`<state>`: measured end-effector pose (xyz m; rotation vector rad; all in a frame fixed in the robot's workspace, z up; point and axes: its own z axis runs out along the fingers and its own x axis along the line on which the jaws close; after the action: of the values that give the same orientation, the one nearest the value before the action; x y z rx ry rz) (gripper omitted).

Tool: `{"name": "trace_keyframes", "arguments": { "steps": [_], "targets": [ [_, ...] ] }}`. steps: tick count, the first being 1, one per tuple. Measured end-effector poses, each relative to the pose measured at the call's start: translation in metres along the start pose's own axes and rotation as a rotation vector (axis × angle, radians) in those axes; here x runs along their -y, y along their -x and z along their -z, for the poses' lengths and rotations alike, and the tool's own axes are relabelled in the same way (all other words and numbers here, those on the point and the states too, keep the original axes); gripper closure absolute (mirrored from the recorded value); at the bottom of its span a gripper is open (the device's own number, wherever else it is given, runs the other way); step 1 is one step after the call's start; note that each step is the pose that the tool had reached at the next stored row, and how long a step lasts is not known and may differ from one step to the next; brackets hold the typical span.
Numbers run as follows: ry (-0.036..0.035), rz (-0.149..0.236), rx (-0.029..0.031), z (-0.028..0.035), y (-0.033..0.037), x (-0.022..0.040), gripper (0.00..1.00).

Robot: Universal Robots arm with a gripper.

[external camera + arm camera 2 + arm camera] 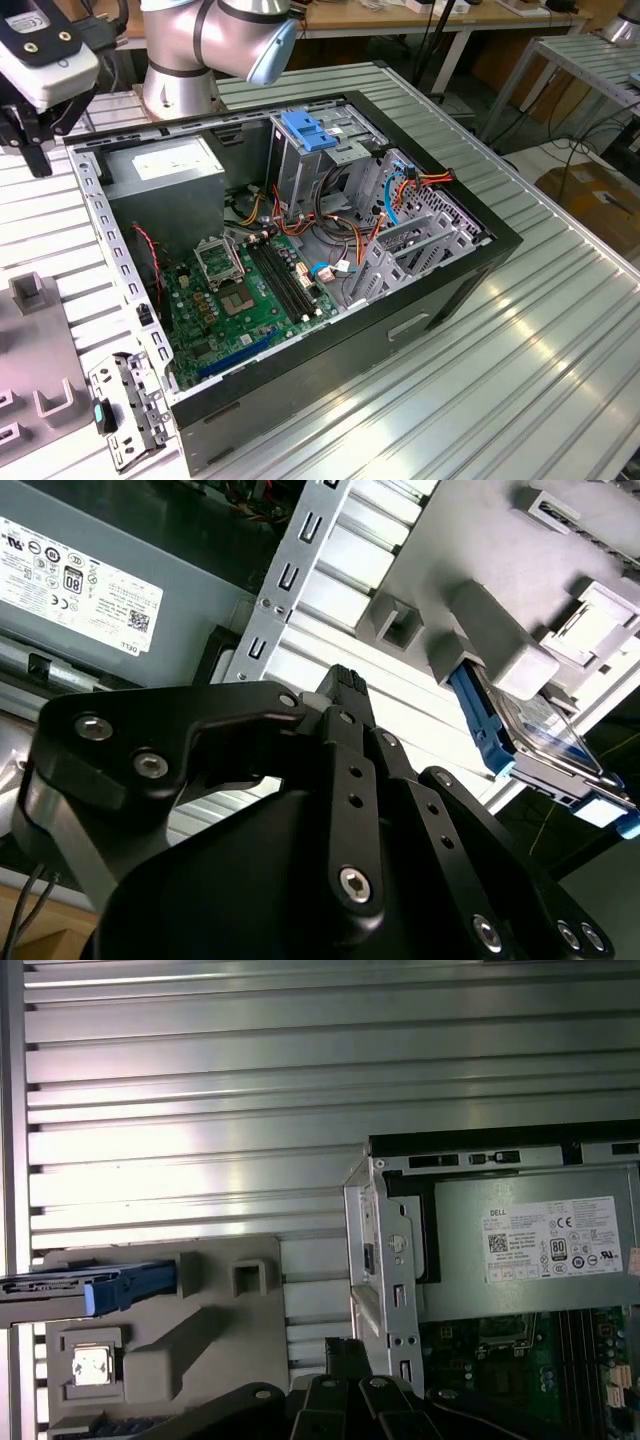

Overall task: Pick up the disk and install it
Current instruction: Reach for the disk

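First wrist view: the fingers (343, 1355) are closed on nothing, hovering between the computer case (385, 1260) and the grey holder (220, 1330); the disk (110, 1288) stands on edge in that holder, apart from them, its long axis pointing toward the case.

1. The disk (540, 735) is a flat rectangular drive with a dark, shiny body in a bright blue plastic frame.
2. In the first wrist view the disk (130, 1288) shows edge-on, as a thin strip with a blue end.
3. It stands on its edge in a slot of a grey holder (210, 1320).
4. The holder lies on a ribbed metal table (200, 1110).
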<state>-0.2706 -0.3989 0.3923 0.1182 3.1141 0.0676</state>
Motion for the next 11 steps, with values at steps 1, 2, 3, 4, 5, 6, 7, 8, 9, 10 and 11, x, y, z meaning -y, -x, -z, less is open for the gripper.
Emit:
{"name": "trace_keyframes", "arguments": {
  "steps": [1, 2, 3, 4, 5, 6, 7, 8, 9, 10, 11],
  "targets": [
    [0.0000, 0.000, 0.0000, 0.0000, -0.0022, 0.0002, 0.89],
    [0.0000, 0.000, 0.0000, 0.0001, -0.0057, 0.0004, 0.89],
    [-0.0001, 0.000, -0.0001, 0.0002, -0.0096, 0.0007, 0.89],
    [0.0000, 0.000, -0.0001, 0.0003, -0.0128, 0.0010, 0.89],
    [0.0000, 0.000, -0.0001, 0.0003, -0.0155, 0.0012, 0.89],
    [0.0000, 0.000, 0.0000, 0.0003, -0.0179, 0.0013, 0.89],
    [0.0000, 0.000, 0.0000, 0.0004, -0.0208, 0.0014, 0.89],
    [0.0000, 0.000, 0.0000, 0.0004, -0.0236, 0.0015, 0.89],
    [0.0000, 0.000, 0.0000, 0.0004, -0.0268, 0.0016, 0.89],
    [0.0000, 0.000, 0.0000, 0.0005, -0.0301, 0.0016, 0.89],
    [-0.0001, 0.000, -0.0002, 0.0007, -0.0339, 0.0016, 0.89]
  ]
}}
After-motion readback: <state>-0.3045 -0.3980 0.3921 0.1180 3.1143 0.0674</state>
